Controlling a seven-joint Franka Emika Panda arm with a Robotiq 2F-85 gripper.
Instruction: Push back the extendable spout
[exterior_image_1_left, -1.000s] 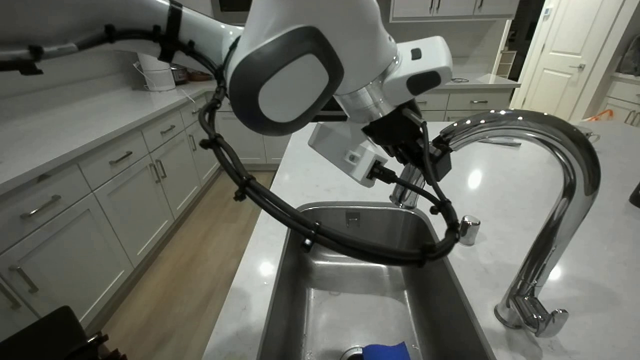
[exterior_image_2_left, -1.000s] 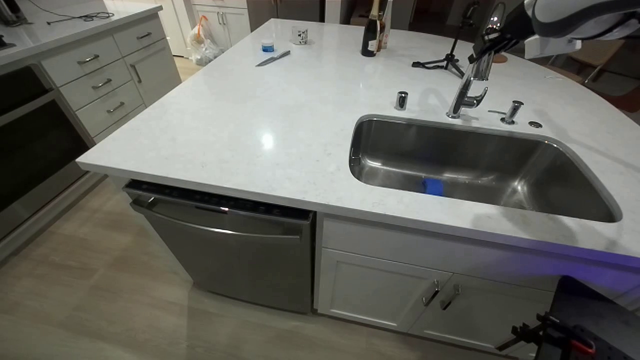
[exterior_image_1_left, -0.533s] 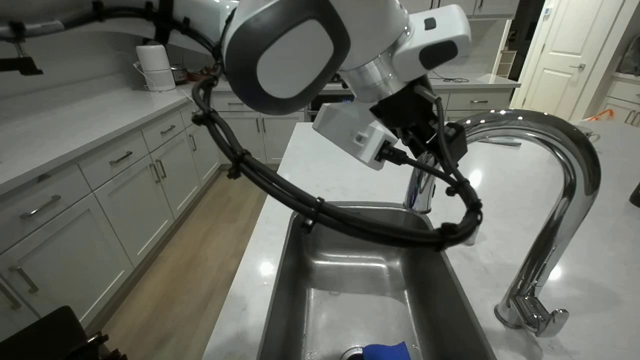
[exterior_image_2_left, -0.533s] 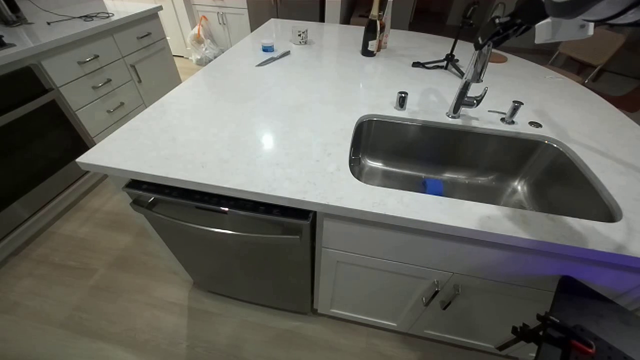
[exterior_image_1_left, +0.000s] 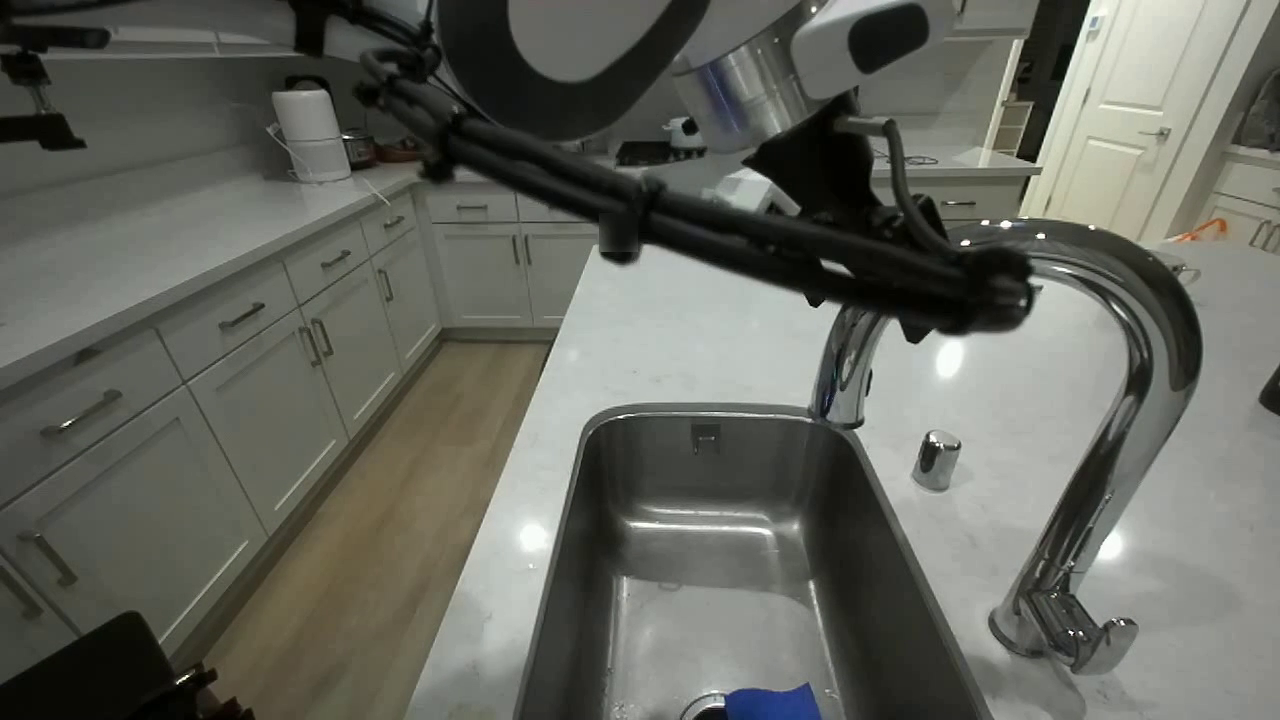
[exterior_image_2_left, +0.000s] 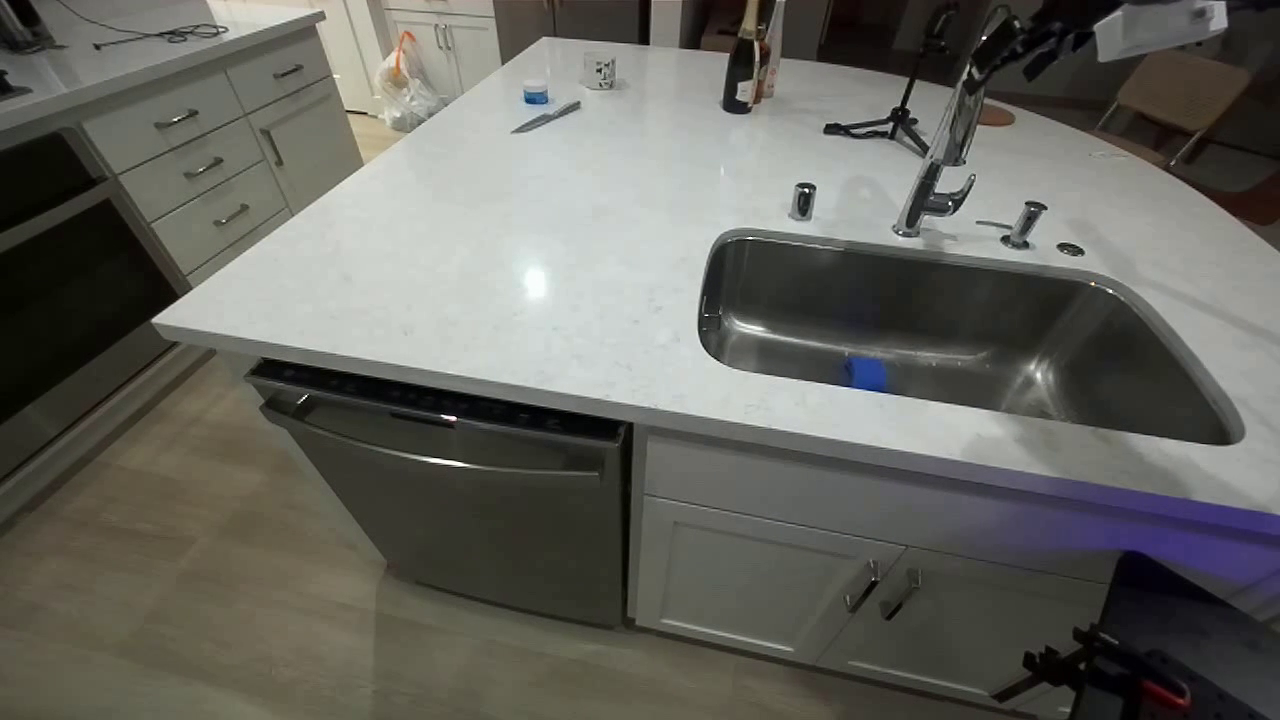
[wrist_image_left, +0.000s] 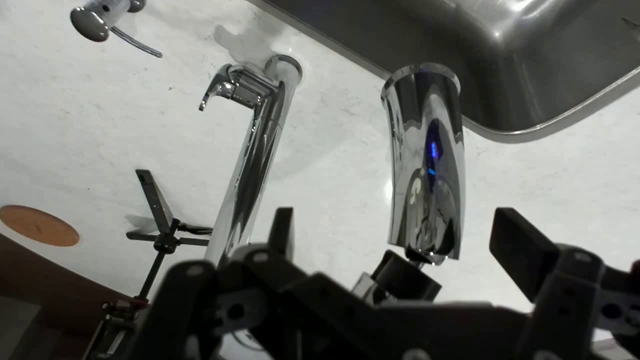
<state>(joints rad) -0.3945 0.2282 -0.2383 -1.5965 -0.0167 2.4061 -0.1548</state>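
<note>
Near the sink, the pincer has its fingers spread wide, the extendable spout of the faucet between them in the wrist view, gaps either side; the arm slants from upper left in an exterior view, wrist tilted downward.

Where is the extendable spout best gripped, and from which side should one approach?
Probably around the barrel of the extendable spout, from above, closing on its two long sides: it is roughly cylindrical, hangs downward, and the open gripper is above it.
</note>
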